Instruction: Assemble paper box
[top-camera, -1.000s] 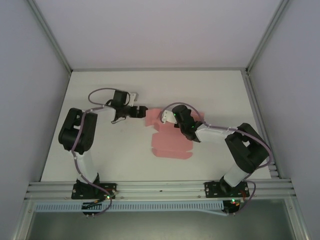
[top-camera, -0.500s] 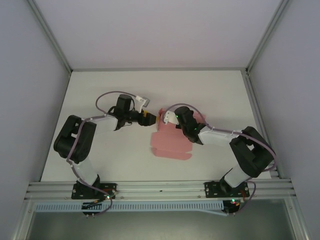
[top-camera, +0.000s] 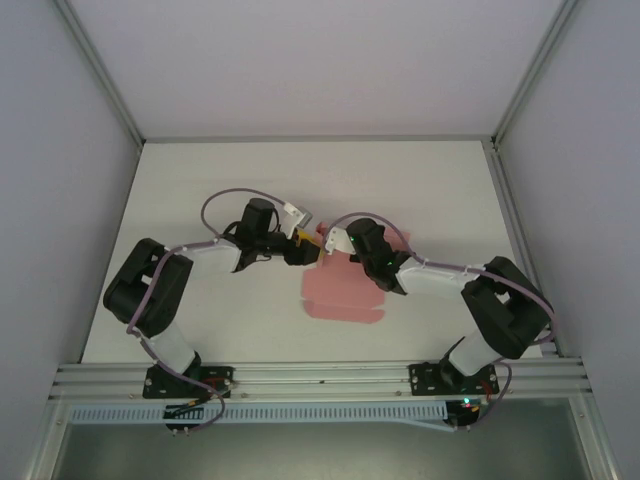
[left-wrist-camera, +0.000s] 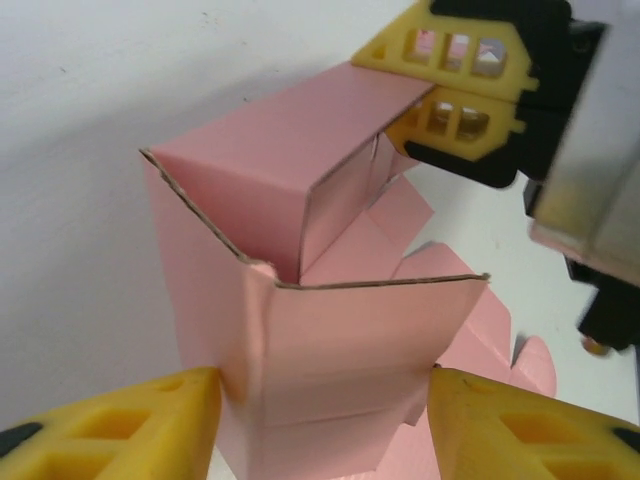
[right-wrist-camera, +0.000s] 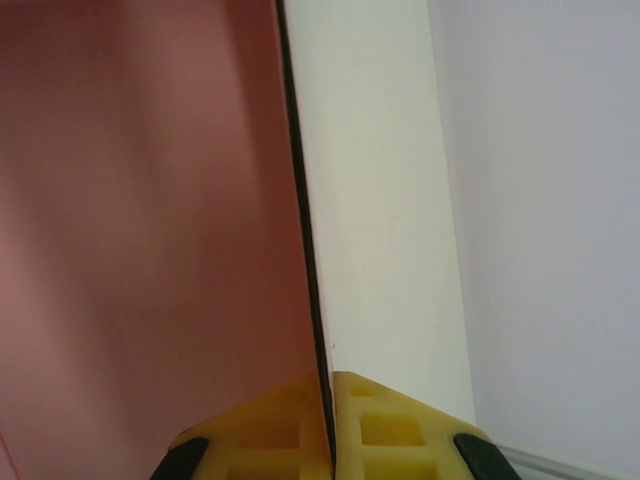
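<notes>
On your white bench (top-camera: 200, 190) the pink paper box (top-camera: 340, 297) lies partly folded near the middle with its far end raised, your right pincer (right-wrist-camera: 328, 420) clamped on a flap's edge and your left pincer (left-wrist-camera: 322, 395) standing apart astride an upright panel.

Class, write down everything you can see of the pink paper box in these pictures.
The paper box is thin salmon-pink paperboard with creases and tabs. It is half formed: the part nearer the arm bases lies flat on the white table, while the far panels stand folded up as walls. The right gripper pinches one raised panel; the left gripper straddles another.
</notes>
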